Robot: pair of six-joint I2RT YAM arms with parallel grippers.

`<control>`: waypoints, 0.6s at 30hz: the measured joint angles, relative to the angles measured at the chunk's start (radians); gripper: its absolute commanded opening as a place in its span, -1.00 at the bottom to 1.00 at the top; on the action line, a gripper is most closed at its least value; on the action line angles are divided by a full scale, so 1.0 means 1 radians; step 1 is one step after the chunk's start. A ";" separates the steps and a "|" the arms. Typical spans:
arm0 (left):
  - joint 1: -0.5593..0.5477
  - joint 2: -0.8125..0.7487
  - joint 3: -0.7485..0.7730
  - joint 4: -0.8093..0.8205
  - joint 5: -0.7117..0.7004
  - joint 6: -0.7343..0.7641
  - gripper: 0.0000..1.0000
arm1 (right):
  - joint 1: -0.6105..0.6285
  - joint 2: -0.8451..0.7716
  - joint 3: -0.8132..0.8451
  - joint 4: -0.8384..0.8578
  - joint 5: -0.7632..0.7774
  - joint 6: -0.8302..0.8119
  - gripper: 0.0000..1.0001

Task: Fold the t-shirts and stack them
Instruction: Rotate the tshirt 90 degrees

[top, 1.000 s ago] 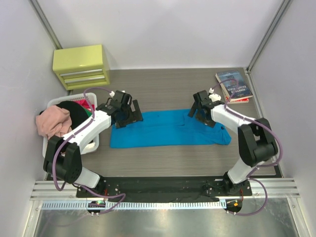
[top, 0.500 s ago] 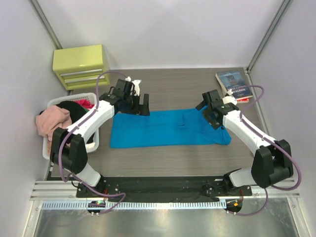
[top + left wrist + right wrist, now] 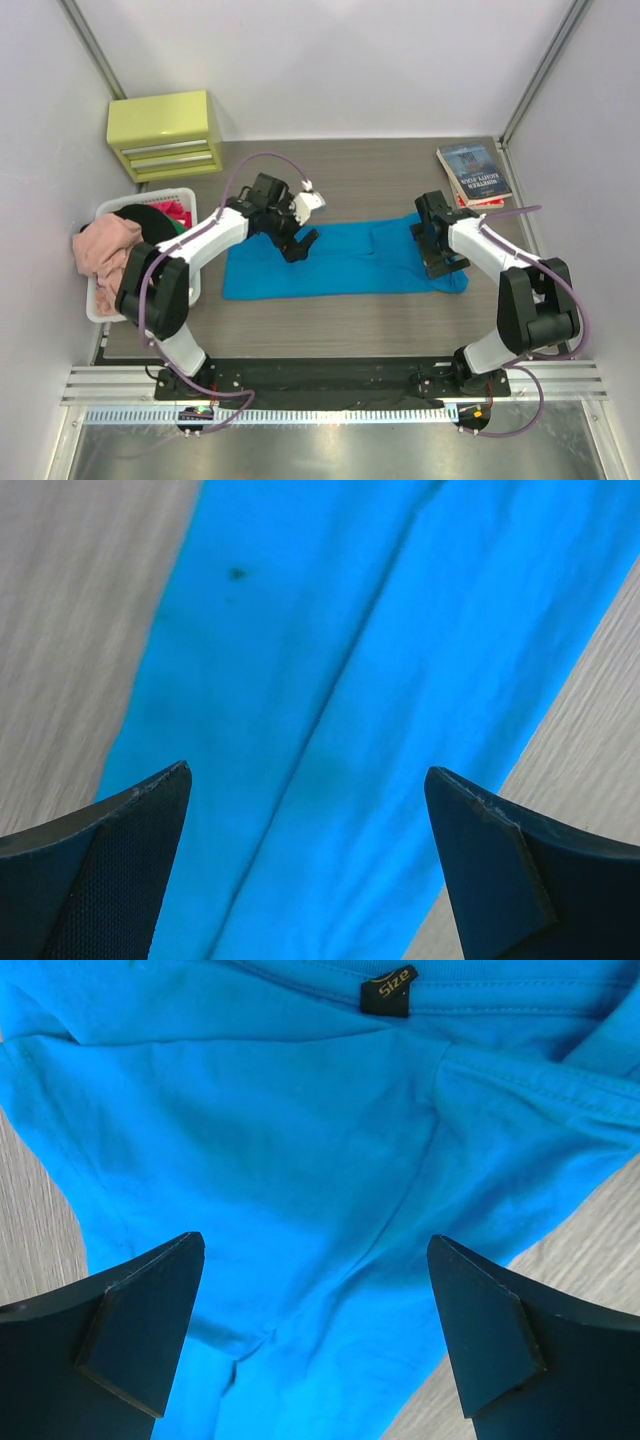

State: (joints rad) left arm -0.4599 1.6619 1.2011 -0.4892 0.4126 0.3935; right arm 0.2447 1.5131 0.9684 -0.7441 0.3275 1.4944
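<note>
Reaching inward from both sides, the arms bend down over the blue shirt (image 3: 345, 265), which lies flat as a long strip across the middle of the table (image 3: 350, 180). The left gripper (image 3: 297, 245) hangs over its far left part and the right gripper (image 3: 441, 262) over its right end, both with jaws apart and holding nothing. A pink shirt (image 3: 105, 245) spills from the basket (image 3: 96, 305) at the left.

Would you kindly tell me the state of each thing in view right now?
turquoise t-shirt: folded into a long strip, flat on the table, not held.
left gripper: open, over the shirt's left part.
right gripper: open, over the collar end.
pink t-shirt: crumpled, draped over the basket rim.
drawer unit: drawers shut.
books: closed, stacked.
</note>
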 measured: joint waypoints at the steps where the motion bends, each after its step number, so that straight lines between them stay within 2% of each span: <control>1: -0.015 0.022 0.002 -0.005 -0.008 0.042 1.00 | 0.000 0.007 0.001 0.004 0.003 0.010 0.99; 8: -0.053 0.100 -0.056 -0.015 -0.084 0.192 1.00 | 0.000 0.114 0.006 0.047 0.008 0.027 0.99; 18: -0.052 0.153 -0.074 0.037 -0.120 0.177 1.00 | 0.001 0.165 0.044 0.053 0.027 -0.006 1.00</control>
State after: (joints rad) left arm -0.5121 1.8145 1.1267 -0.4526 0.2928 0.5705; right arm 0.2459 1.6779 1.0126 -0.6914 0.3542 1.4879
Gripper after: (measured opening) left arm 0.996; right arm 0.996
